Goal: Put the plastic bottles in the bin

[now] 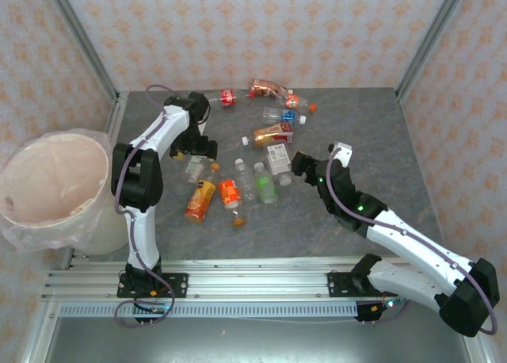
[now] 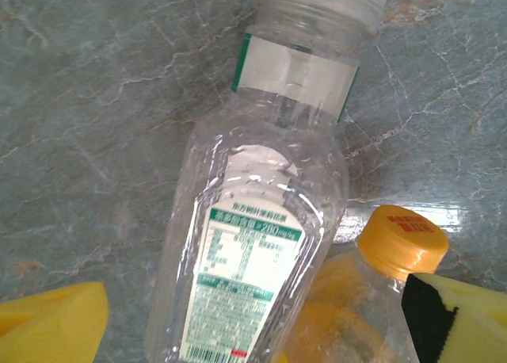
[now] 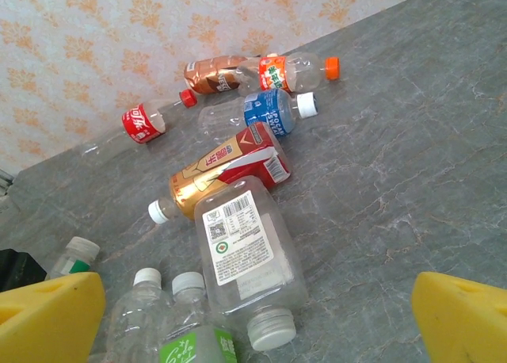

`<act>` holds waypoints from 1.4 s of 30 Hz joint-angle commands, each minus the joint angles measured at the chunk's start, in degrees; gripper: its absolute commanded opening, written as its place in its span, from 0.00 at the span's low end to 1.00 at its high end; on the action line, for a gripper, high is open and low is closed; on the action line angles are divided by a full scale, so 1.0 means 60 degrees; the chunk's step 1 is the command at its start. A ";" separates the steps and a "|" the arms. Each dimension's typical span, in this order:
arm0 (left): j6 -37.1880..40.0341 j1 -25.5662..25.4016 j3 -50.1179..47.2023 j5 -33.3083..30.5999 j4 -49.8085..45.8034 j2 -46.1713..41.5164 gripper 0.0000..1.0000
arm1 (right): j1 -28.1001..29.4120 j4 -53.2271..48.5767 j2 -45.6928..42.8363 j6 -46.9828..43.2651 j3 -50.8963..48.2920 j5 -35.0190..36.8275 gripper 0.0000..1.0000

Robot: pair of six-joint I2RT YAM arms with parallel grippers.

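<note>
Bottles (image 1: 273,133) litter the table (image 1: 380,141); left pincer (image 2: 253,315) gapes astride a clear bottle (image 2: 261,196), perhaps touching; right pincer (image 3: 257,315) gapes too.

The table (image 1: 380,141) is a grey slab veined like marble, spreading under and around the left end effector (image 1: 196,158) and the right end effector (image 1: 299,165). Beyond both, a back wall (image 1: 317,30) papered pale pink with orange floral motifs rises from the far edge. Matching side walls (image 1: 32,62) stand outward of each. Silver metal posts (image 1: 432,38) run up the corners. Behind the two, along the near edge, lies a ribbed aluminium rail (image 1: 253,288). The lighting is even and soft.
</note>
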 commanded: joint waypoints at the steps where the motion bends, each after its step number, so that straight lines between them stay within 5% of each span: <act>1: 0.0226 0.0240 -0.0067 0.0297 0.0297 0.0224 0.94 | -0.0070 -0.0022 -0.0046 -0.0050 -0.0059 0.0246 0.99; 19: -0.0129 0.1060 -0.1329 0.0689 0.1556 0.0394 0.87 | -0.0081 0.0061 0.0201 -0.0088 -0.0202 0.0284 0.99; 25: 0.0008 0.1059 -0.1775 0.0599 0.2124 0.0252 0.77 | -0.0079 0.0101 0.0406 -0.0101 -0.0121 0.0196 0.99; 33: -0.0250 0.1058 -0.1960 0.0464 0.2426 -0.0755 0.58 | -0.0082 0.0144 0.0494 -0.0093 -0.0167 0.0203 0.99; 42: -0.1012 0.1051 -0.2011 0.0138 0.2981 -0.2725 0.52 | -0.0083 0.0603 0.0555 -0.0162 -0.0284 0.0105 0.99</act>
